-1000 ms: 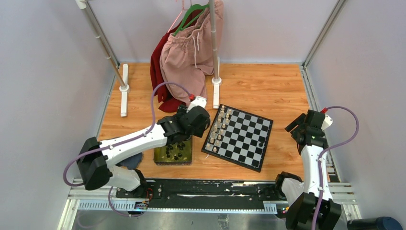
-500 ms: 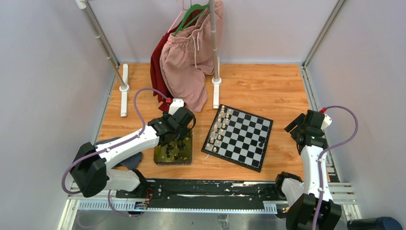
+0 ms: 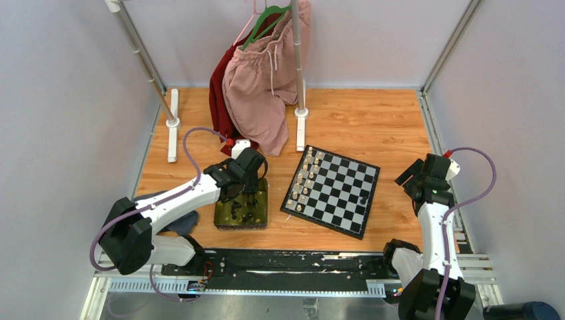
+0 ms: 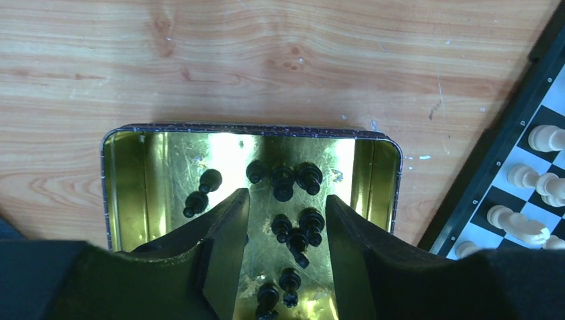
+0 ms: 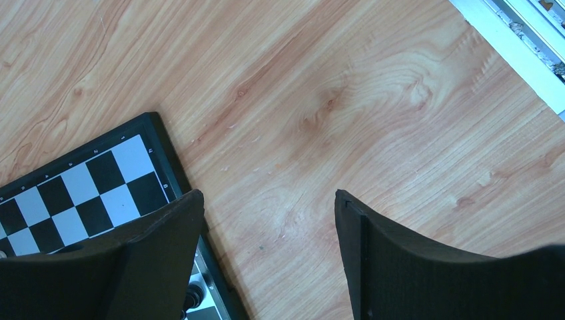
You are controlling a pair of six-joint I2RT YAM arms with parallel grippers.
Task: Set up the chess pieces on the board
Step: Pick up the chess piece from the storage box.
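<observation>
Several black chess pieces (image 4: 311,223) lie loose in a shiny yellow-green tray (image 4: 120,173), left of the board (image 3: 333,190). My left gripper (image 4: 286,197) is open and empty, hanging over the tray with a cluster of pieces between its fingers; it also shows in the top view (image 3: 248,193). One black piece (image 3: 363,199) stands on the board near its right edge and shows in the right wrist view (image 5: 192,297). Cream-white pieces (image 3: 303,179) fill the board's left edge. My right gripper (image 5: 268,195) is open and empty over bare wood, right of the board.
A clothes rack with pink and red garments (image 3: 256,80) stands at the back, its white feet (image 3: 173,123) on the wooden table. A dark object (image 3: 180,223) lies under the left arm. The board's corner (image 4: 533,80) sits right of the tray.
My left arm swung left from the board's left edge to above the tray and settled over the black pieces. The right arm has not moved.
</observation>
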